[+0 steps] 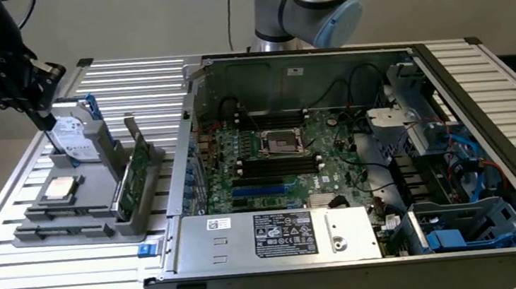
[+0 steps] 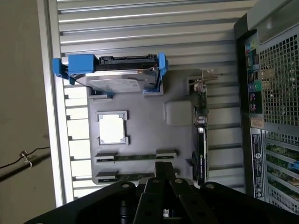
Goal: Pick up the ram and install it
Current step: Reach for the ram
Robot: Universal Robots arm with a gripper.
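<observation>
Your end effector (image 1: 45, 121), fingers together on nothing, hangs by the hard drive (image 1: 73, 137) at the grey holder's (image 1: 67, 230) far edge. The ram (image 1: 138, 172), a thin green stick, stands on edge in the holder, by its near side, with open air above.

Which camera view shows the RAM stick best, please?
The wrist view: the RAM stick stands on edge in the grey holder, its green top edge visible. The exterior view shows it edge-on, a thin strip.

ram (image 1: 136, 181) upright by holder's near side, open above
</observation>
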